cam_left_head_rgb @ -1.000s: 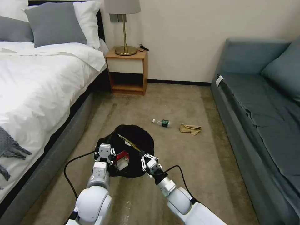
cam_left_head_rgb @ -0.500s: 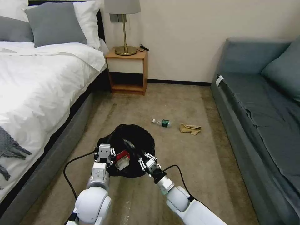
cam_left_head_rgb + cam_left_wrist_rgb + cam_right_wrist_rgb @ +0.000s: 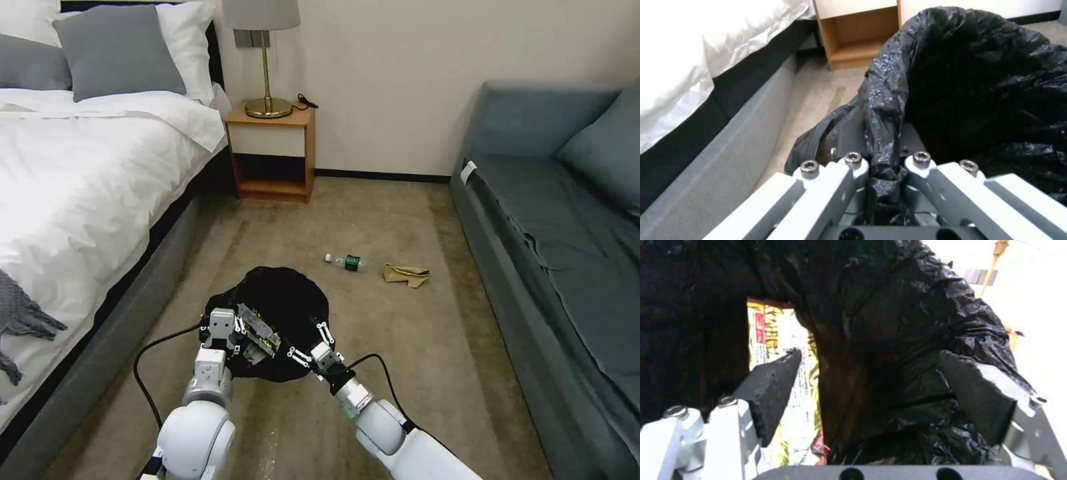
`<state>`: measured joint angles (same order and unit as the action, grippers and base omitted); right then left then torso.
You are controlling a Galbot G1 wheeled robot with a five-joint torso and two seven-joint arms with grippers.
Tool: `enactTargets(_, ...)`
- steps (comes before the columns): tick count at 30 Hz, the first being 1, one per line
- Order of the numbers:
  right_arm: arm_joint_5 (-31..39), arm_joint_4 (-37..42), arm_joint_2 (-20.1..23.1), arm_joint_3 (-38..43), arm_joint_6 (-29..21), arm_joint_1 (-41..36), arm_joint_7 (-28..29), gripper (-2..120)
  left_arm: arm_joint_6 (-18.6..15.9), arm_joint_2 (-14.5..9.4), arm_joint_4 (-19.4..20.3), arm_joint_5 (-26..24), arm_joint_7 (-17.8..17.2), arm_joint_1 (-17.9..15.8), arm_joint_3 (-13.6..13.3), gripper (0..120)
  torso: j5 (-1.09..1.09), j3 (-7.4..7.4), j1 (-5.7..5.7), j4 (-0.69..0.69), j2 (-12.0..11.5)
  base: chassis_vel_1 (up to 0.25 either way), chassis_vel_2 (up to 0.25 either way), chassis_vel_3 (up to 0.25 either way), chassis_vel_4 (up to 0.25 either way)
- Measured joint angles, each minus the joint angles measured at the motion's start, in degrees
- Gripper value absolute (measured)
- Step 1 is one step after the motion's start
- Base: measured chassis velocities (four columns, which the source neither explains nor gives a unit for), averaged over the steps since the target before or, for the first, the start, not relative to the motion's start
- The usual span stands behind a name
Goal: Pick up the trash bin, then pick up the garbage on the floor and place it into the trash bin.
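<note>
The left gripper (image 3: 223,325) pinches the black-bagged round trash bin (image 3: 283,297); the right gripper (image 3: 310,345) gapes, dark-gold snack wrapper (image 3: 259,331) dropped inside; clear green-labelled bottle (image 3: 347,261) and crumpled tan paper (image 3: 407,274) remain.

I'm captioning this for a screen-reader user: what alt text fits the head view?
The left gripper holds the black-bagged trash bin above the carpet, while the open right gripper sits at its rim beside a snack wrapper lying in the bin. A bottle and tan paper lie farther off.
</note>
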<state>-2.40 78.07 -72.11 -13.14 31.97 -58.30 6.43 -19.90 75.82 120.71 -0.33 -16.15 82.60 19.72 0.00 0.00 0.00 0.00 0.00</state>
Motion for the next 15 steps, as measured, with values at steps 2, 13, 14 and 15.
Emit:
enactTargets(2, -0.2, -0.2, 0.0, 0.0, 0.2, -0.1, -0.1, 83, 0.1, 0.0, 0.0, 0.1, 0.0, 0.3, 0.0, 3, 0.00, 0.00, 0.00, 0.00, 0.0, 0.000, 0.000, 0.000, 0.000)
enactTargets(13, -0.3, -0.1, 0.2, -0.1, 0.3, -0.2, -0.2, 83, 0.6, 0.4, 0.6, 0.2, 0.0, 0.9, 0.1, 3, 0.00, 0.00, 0.00, 0.00, 0.0, 0.000, 0.000, 0.000, 0.000)
enactTargets(14, -0.3, -0.1, 0.2, -0.1, 0.3, -0.2, -0.2, 83, 0.6, 0.4, 0.6, 0.2, 0.0, 0.9, 0.1, 3, 0.00, 0.00, 0.00, 0.00, 0.0, 0.000, 0.000, 0.000, 0.000)
enactTargets(15, -0.2, 0.1, 0.2, 0.4, 0.3, -0.2, -0.2, 83, 0.7, 0.4, 0.5, 0.2, 0.0, 0.9, 0.3, 3, 0.00, 0.00, 0.00, 0.00, 0.0, 0.000, 0.000, 0.000, 0.000)
